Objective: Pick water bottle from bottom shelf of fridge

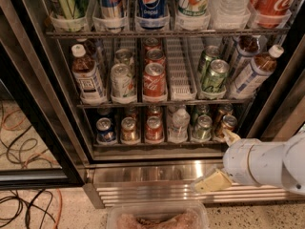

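My white gripper (212,160) hangs low on the right, by the steel base of the glass-door fridge (143,173). Its tan fingers (213,181) look spread apart, holding nothing. The small clear water bottle (178,124) stands on the bottom wire shelf (143,144) between small cans (154,129). I should lift, go left, then reach straight in.

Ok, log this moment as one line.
pre-grasp | gripper open, empty, at fridge base below bottom shelf | water bottle upright on shelf, untouched

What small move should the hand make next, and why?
Probably raise the hand and shift it left in view toward the water bottle: it sits low by the grille, below the bottom shelf, right of the bottle.
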Tool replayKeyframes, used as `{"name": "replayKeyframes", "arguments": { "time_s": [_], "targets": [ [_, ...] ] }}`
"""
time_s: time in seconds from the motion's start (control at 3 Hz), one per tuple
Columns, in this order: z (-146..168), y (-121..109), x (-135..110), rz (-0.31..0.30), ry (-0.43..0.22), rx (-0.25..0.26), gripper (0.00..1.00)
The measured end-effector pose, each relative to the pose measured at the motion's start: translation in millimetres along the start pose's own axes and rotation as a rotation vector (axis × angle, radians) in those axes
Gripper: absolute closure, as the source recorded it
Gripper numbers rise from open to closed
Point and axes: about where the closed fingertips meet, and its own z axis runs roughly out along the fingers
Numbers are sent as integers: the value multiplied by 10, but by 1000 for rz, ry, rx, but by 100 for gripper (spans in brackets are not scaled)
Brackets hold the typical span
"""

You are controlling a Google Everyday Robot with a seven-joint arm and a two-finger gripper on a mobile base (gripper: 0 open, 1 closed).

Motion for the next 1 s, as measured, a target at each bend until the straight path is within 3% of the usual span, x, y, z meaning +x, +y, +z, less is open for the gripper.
{"name": "replayKeyframes", "arguments": {
  "time_s": [0.33,0.67,1.0],
  "targets": [
    [20,-23,89,-52,-8,-10,0],
    [18,-20,81,-54,-8,-10,0],
    [212,-106,56,-56,-31,1,0]
  ]
}}
